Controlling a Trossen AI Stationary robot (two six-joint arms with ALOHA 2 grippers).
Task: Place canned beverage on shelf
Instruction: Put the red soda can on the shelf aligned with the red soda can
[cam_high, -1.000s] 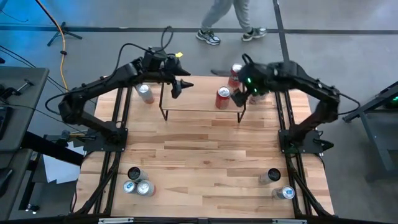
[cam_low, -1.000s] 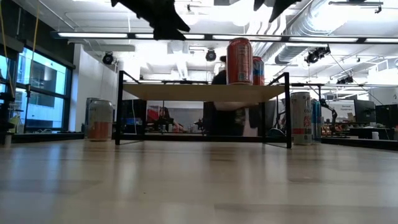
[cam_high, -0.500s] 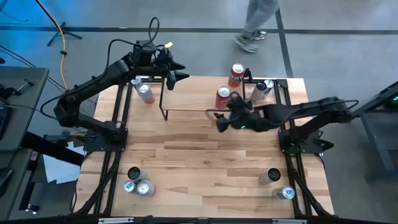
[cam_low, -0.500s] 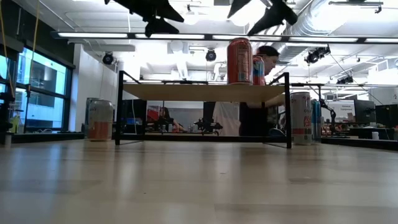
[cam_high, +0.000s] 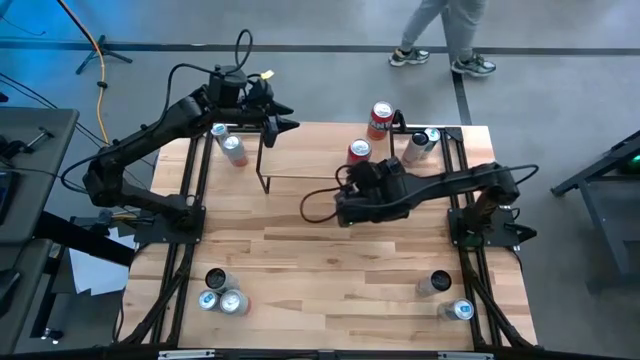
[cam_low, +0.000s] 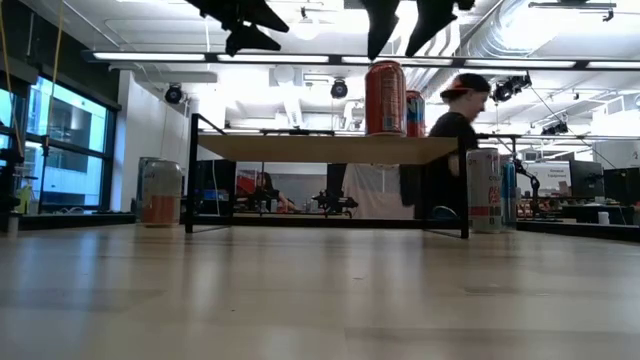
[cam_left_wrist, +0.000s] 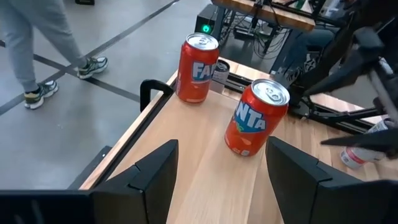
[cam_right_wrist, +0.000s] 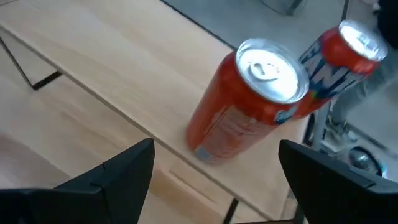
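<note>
Orange Fanta can stands upright on the shelf, near its right end in the high view; in the low view it sits on the plank top, right of centre. Second orange can stands behind it, upper centre-right of the high view, at the desk's back edge, beside the shelf's corner post.

Surroundings: tall silver can just right of the shelf; silver-and-red can left of it, plus another can top near the left gripper. Three cans cluster at lower left, two at lower right. A person walks across the floor at the top of the high view.

Shelf: pale wood plank, thin black metal legs, open underneath. Desk: light wood planks, smooth; its middle is open.

Right gripper hangs over the desk just in front of the shelf, below the Fanta can in the high view; fingers apart, nothing between them. Left gripper hovers at the shelf's upper-left corner; fingers apart, holding nothing.
</note>
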